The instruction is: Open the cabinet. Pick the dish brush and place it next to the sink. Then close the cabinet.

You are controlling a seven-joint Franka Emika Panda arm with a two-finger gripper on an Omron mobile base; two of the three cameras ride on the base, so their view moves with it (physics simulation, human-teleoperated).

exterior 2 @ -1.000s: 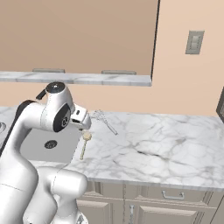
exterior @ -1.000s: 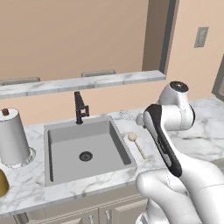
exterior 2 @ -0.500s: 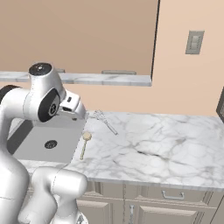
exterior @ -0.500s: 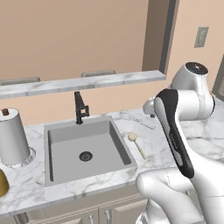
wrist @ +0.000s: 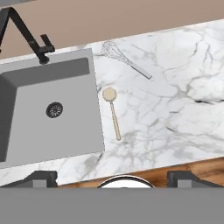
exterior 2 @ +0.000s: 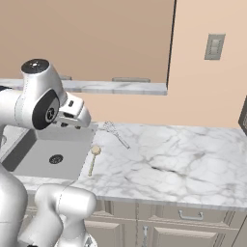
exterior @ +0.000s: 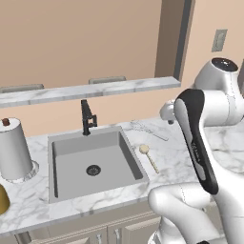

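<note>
- No brand, label or writing can be read on anything here.
- The room: peach-tan wall with a grey switch plate, and a marble ledge running along the wall above the sink.
- The desk is white marble with grey veins, over grey-beige drawer fronts with small pulls.
- The sink is a square grey basin set into the desk, with a round dark drain and a black faucet at its back rim.
- A paper towel roll stands upright on the desk, on the far side of the sink from the brush.
- A wire whisk lies flat on the desk behind the brush, apart from it.
- The dish brush lies flat on the desk just beside the sink's edge, head toward the wall.
- The gripper hangs high above the desk's front edge, jaws spread wide, holding nothing; nothing stands between it and the brush.
</note>
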